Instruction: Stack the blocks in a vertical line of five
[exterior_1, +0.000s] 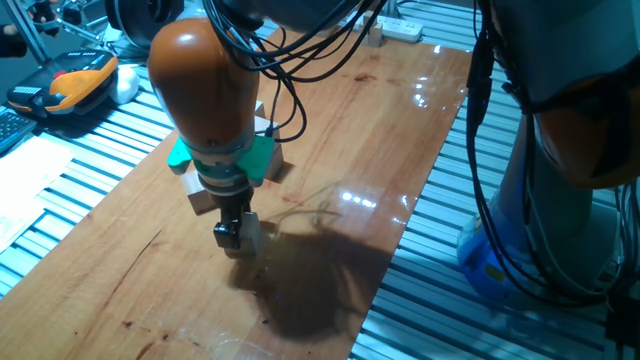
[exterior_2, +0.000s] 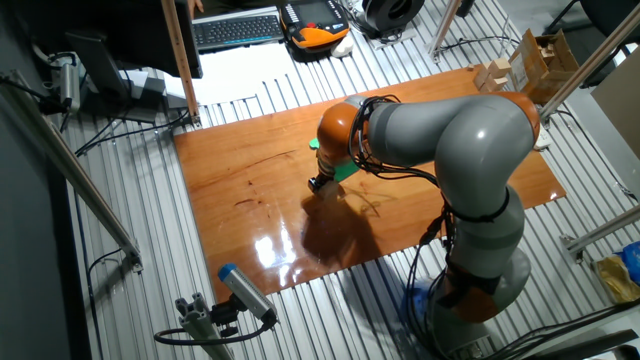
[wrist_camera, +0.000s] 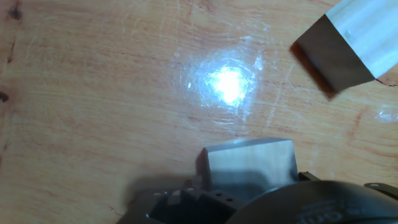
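My gripper points down at the wooden table, close to its surface, and is shut on a pale wooden block. In the hand view that block sits at the bottom edge, right against the gripper body. Another block stands on the table at the top right of the hand view, apart from the held one. In one fixed view more blocks show partly behind the arm: one left of the gripper and one beside the green flange. The other fixed view shows the gripper near the table's middle.
A cluster of small wooden blocks and a cardboard box sit at the far back corner. An orange device lies off the table to the left. The arm's base stands at the table's long edge.
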